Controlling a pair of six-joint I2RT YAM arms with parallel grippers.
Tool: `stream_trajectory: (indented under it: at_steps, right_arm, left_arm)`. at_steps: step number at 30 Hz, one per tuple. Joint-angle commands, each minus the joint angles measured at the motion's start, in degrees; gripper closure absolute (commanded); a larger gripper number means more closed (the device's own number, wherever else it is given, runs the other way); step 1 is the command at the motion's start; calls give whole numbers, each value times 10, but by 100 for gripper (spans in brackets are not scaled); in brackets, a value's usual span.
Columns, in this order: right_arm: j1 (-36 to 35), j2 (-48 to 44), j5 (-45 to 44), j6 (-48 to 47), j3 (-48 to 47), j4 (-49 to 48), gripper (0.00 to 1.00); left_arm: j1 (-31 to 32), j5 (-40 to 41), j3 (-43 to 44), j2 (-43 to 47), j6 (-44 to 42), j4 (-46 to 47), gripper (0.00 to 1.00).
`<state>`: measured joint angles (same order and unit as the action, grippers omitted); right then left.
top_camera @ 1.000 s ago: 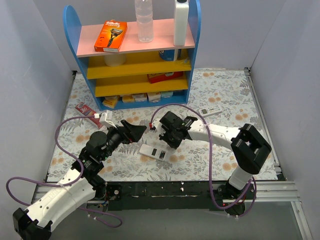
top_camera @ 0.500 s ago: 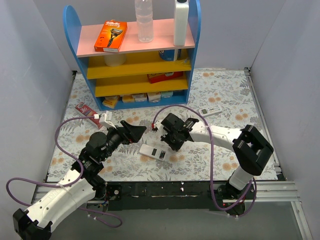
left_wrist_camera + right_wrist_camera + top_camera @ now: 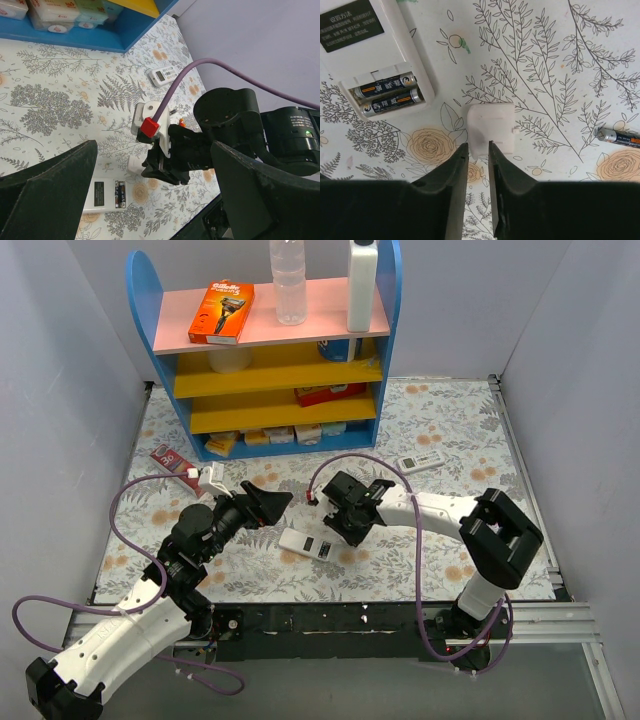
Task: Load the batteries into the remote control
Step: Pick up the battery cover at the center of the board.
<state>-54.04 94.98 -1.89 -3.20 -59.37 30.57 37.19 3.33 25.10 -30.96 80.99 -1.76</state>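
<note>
Batteries [image 3: 387, 94], two of them, are lying side by side in the open compartment of the remote control [image 3: 375, 45], which is resting white back up on the floral bench [image 3: 450, 420], just below the middle of the overhead frame. In the right wrist view the remote is filling the upper left corner, a dark label showing above the compartment. A small white battery cover [image 3: 492, 125] is lying flat on the bench near the middle of that view, just beside the remote and apart from it. The right gripper [image 3: 477, 145] is hanging directly over the cover's lower edge, its fingers standing a narrow gap apart with a strip of the cover showing between the tips; whether they are touching it cannot be told. A loose battery [image 3: 620, 137] is lying on the bench at the right edge of the same view, well apart from the remote. The left gripper [image 3: 270, 496] is hovering left of centre in the overhead frame, its fingers spread wide and holding nothing, pointing toward the right gripper. A purple cable [image 3: 365, 458] is arching over the right arm. A second remote [image 3: 420, 462], white with a small screen, is lying toward the right of the overhead frame, and a blue and yellow shelf unit [image 3: 270, 390] is standing at the top.
</note>
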Motion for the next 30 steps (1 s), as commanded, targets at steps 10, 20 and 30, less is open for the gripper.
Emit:
stream_trajectory:
  at_steps: [10,20,30]
  right_arm:
    - [-24,32,-18,0,-32,7,65]
    - [-27,43,-30,2,-34,5,85]
    - [-22,-36,14,17,-50,-2,99]
  left_arm:
    - [-1,4,-1,6,-3,-11,2]
    - [-1,-3,-2,6,-4,-8,2]
    - [-1,-14,-27,13,19,44,2]
